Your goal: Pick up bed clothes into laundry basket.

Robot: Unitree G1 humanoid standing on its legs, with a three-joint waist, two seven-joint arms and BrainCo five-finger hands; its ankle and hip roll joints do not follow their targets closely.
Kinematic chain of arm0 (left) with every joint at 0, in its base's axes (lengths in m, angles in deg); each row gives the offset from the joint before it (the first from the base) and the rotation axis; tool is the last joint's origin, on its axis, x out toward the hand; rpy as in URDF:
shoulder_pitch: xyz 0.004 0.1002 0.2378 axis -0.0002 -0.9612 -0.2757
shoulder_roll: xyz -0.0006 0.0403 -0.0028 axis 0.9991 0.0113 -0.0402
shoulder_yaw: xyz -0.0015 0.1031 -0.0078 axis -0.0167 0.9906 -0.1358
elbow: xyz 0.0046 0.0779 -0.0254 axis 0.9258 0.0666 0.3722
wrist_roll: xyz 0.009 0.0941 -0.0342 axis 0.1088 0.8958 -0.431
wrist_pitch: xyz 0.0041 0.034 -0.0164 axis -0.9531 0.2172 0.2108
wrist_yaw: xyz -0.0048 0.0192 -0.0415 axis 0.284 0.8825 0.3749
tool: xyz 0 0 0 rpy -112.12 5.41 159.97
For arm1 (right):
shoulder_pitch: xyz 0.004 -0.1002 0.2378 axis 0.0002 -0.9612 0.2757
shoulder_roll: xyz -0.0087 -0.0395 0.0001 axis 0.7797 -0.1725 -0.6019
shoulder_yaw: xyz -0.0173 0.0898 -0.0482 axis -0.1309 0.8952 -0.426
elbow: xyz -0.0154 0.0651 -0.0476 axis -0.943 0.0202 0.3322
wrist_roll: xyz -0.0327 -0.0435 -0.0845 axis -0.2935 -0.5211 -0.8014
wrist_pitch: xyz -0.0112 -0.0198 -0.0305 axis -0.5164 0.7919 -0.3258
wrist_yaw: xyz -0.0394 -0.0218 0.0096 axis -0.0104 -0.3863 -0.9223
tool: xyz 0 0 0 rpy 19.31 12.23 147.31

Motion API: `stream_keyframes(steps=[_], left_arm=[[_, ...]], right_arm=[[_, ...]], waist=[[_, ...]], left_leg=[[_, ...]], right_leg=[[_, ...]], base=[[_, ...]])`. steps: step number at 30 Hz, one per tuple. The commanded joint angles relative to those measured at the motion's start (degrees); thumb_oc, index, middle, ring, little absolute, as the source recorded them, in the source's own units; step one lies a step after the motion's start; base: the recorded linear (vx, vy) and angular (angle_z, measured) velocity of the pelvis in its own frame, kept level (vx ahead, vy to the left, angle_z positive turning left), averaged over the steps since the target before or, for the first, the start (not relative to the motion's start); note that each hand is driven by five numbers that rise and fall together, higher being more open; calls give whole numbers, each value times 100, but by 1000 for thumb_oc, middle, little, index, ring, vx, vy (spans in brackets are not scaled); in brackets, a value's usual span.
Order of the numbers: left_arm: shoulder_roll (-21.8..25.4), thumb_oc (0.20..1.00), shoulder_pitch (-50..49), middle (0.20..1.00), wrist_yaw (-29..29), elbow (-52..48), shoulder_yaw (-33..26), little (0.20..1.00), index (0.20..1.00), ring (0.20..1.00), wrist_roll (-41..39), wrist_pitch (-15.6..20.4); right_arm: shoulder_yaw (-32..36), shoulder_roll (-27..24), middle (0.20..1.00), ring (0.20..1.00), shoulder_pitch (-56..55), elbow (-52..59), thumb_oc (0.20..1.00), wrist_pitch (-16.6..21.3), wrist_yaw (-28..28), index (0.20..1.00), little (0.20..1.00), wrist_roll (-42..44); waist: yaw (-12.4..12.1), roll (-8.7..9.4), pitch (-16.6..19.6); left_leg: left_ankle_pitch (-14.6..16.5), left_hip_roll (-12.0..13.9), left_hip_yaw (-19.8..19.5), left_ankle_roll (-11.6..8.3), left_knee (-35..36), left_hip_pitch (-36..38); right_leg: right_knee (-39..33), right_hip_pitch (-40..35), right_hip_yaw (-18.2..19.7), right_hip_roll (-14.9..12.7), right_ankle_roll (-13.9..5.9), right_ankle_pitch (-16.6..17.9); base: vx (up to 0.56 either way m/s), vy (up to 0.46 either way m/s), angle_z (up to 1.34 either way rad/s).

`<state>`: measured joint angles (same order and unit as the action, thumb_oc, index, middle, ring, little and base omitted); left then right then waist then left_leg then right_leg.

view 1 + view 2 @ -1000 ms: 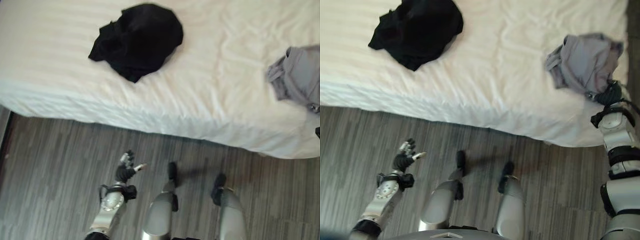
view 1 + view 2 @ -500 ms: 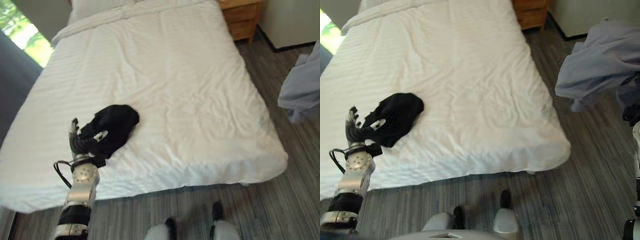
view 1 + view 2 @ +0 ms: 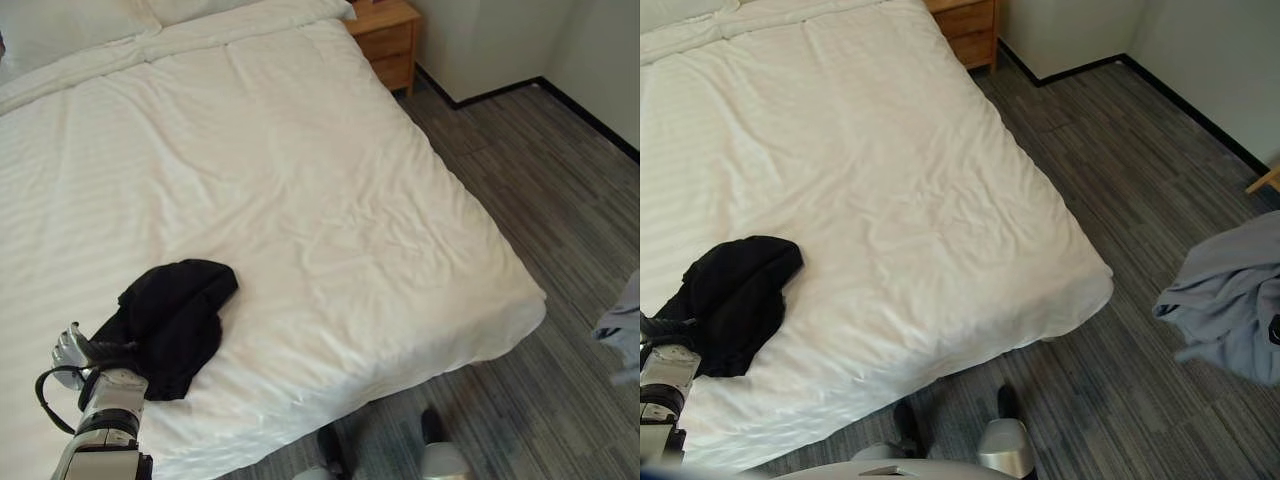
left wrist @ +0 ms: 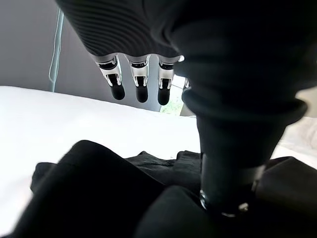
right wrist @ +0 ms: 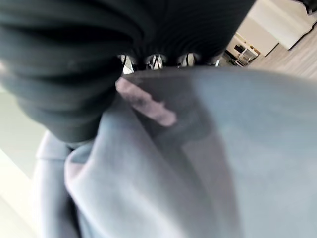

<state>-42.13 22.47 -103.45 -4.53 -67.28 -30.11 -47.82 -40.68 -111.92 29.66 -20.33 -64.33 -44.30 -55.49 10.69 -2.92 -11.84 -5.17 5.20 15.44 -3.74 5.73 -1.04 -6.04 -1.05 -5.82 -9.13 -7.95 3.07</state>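
A crumpled black garment [image 3: 172, 322] lay near the front corner of the white bed [image 3: 300, 180], plain, with no print visible. The left hand [image 4: 138, 82] hovered over it, fingers straight. The right hand [image 5: 74, 74] clutched a soft grey garment [image 3: 1230, 295], held above the floor beside the bed.
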Motion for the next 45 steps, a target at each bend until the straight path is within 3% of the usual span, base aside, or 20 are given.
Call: stream_keyframes(steps=[1, 2, 3, 8, 12, 16, 18, 21, 26, 28, 31, 32, 33, 36, 37, 38, 40, 41, 42, 45], left_arm=[[235, 1000, 617, 1000, 307, 129, 336, 1000, 1000, 1000, 449, 127], [167, 909, 717, 909, 404, 57, 479, 909, 909, 909, 451, 188], [73, 200, 798, 200, 608, 114, 691, 200, 200, 200, 534, 233], [-469, 200, 905, 200, 1505, -126, 1330, 200, 200, 200, 327, 634], [-740, 200, 820, 200, 1485, -2469, 1344, 200, 200, 200, -643, 1206], [-915, 200, 321, 200, 1632, -4489, 1132, 200, 200, 200, -939, 1468], [-1017, 200, 235, 200, 1565, -5411, 1001, 200, 200, 200, -990, 1586], [-1081, 200, -154, 200, 1685, -6869, 789, 200, 200, 200, -1299, 1784], [-1050, 200, -428, 200, 1788, -7765, 789, 200, 200, 200, -1382, 1836], [-1111, 200, -440, 200, 1768, -7840, 897, 200, 200, 200, -1337, 1758], [-1267, 200, -465, 200, 1690, -7710, 1080, 200, 200, 200, -1296, 1691], [-1354, 200, -423, 200, 1690, -7623, 1199, 200, 200, 200, -1309, 1676], [-1358, 200, -418, 200, 1688, -7613, 1200, 200, 200, 200, -1307, 1682], [-1577, 200, -452, 200, 1607, -7424, 1232, 200, 200, 200, -1448, 1700], [-1721, 200, -405, 200, 1490, -7208, 1268, 200, 200, 200, -1614, 1719], [-1738, 200, -432, 200, 1467, -7184, 1268, 200, 200, 200, -1635, 1751], [-1797, 200, -550, 200, 1471, -7145, 1310, 200, 200, 200, -1720, 1790], [-1799, 200, -545, 200, 1471, -7142, 1312, 200, 200, 200, -1720, 1793], [-1817, 200, -642, 200, 1532, -7182, 1402, 200, 200, 200, -1740, 1788], [-1842, 200, -674, 200, 1519, -7235, 1476, 200, 200, 200, -1766, 1776]], right_arm=[[250, -399, 200, 200, 597, 547, 200, 499, 148, 200, 200, -95], [191, -423, 200, 200, 647, 549, 200, 505, 155, 200, 200, -108], [146, -450, 200, 200, 723, 530, 200, 506, 151, 200, 200, -88], [-42, -405, 200, 200, 1046, 450, 200, 316, 52, 200, 200, -166], [122, -125, 200, 200, 856, 451, 200, 268, 97, 200, 200, -158], [264, 507, 200, 200, 560, 542, 200, 168, 79, 200, 200, -350], [265, 882, 200, 200, 525, 695, 200, 153, 160, 200, 200, -534], [59, 1349, 200, 200, 632, 1137, 200, 224, 144, 200, 200, -725], [-355, 1505, 200, 200, 978, 1511, 200, 397, -25, 200, 200, -576], [-715, 1447, 200, 200, 1293, 1689, 200, 447, -133, 200, 200, -576], [-1072, 1428, 200, 200, 1460, 1838, 200, 399, -234, 200, 200, -655], [-1289, 1415, 200, 200, 1500, 1777, 200, 334, -288, 200, 200, -767], [-1294, 1412, 200, 200, 1506, 1772, 200, 334, -284, 200, 200, -771], [-1714, 1295, 200, 200, 1496, 1753, 200, 277, -372, 200, 200, -1047], [-2032, 1177, 200, 200, 1648, 1746, 200, 216, -402, 200, 200, -1176], [-2088, 1044, 200, 200, 1703, 1763, 200, 194, -399, 200, 200, -1280], [-2115, 777, 200, 200, 1685, 1728, 200, 140, -360, 200, 200, -1466], [-2109, 776, 200, 200, 1682, 1731, 200, 139, -359, 200, 200, -1467], [-2060, 519, 200, 200, 1795, 1687, 200, 153, -290, 200, 200, -1524], [-2115, 176, 200, 200, 2179, 1604, 200, 112, -125, 200, 200, -1509]], waist=[[-201, 193, 94], [-191, 204, 53], [-168, 220, 1], [-111, 217, 5], [-105, 203, -195], [-99, 215, -320], [-170, 173, -413], [-392, 140, -335], [-730, 237, -24], [-968, 202, 153], [-1128, 125, 208], [-1193, 108, 202], [-1204, 94, 196], [-1193, 35, 142], [-1353, -14, -92], [-1452, -26, -200], [-1564, 138, -281], [-1569, 148, -268], [-1610, 202, -318], [-1672, 104, -447]], left_leg=[[425, 360, -132, -516, -73, 248], [418, 354, -145, -506, -73, 208], [405, 336, -156, -487, -73, 106], [390, 240, -111, -425, -73, -363], [411, 126, -107, -344, -73, -453], [474, 102, 75, -301, -73, -369], [484, 238, 261, -261, -73, -291], [312, 560, 896, -258, -73, -201], [104, 779, 1629, -285, -96, -60], [-2, 1112, 2071, -444, -145, 82], [-435, 1546, 2498, -684, -180, 179], [-552, 1692, 2493, -766, -186, 185], [-560, 1713, 2504, -781, -185, 198], [-871, 2217, 2563, -1037, -219, 474], [-871, 2271, 1700, -996, -697, 455], [-817, 2183, 1250, -835, -911, 332], [-164, 1598, -38, -535, -1413, 160], [-135, 1584, -42, -505, -1481, 98], [264, 1107, -361, -365, -1963, -58], [393, 599, -39, -224, -2545, -635]], right_leg=[[104, 123, -224, -37, -341, -237], [104, 195, -213, -48, -352, -208], [104, 299, -193, -56, -366, -177], [104, 784, -148, -146, -435, -41], [112, 818, -273, -303, -505, 40], [242, 873, -316, -465, -668, 246], [629, 875, -562, -534, -636, 69], [1326, 573, -1411, -846, -453, -281], [1352, 93, -1883, -1271, -600, 40], [1237, -277, -2523, -1586, -705, 295], [890, -484, -2827, -1536, -705, 339], [682, -526, -2773, -1324, -695, 57], [673, -531, -2763, -1301, -691, 55], [324, -492, -2558, -789, -532, -352], [241, -550, -2233, -470, -346, -649], [294, -502, -2156, -373, -233, -635], [374, -421, -1531, -205, -56, -728], [393, -380, -1524, -231, -61, -716], [349, -482, -1134, -55, 68, -818], [306, -675, -953, 90, 219, -960]], base=[[-36, 68, -4], [-70, 77, -4], [-56, 61, -1], [-65, 103, -2], [-48, 81, 10], [-74, 48, -8], [-149, -26, -31], [-248, -54, -109], [-123, -116, -113], [-170, -249, -104], [-205, -280, -190], [-127, -236, -103], [-132, -373, -68], [-46, -439, -162], [85, -387, -125], [163, -538, -172], [131, -368, -236], [216, -434, -194], [209, -363, -165], [178, -312, -84]])
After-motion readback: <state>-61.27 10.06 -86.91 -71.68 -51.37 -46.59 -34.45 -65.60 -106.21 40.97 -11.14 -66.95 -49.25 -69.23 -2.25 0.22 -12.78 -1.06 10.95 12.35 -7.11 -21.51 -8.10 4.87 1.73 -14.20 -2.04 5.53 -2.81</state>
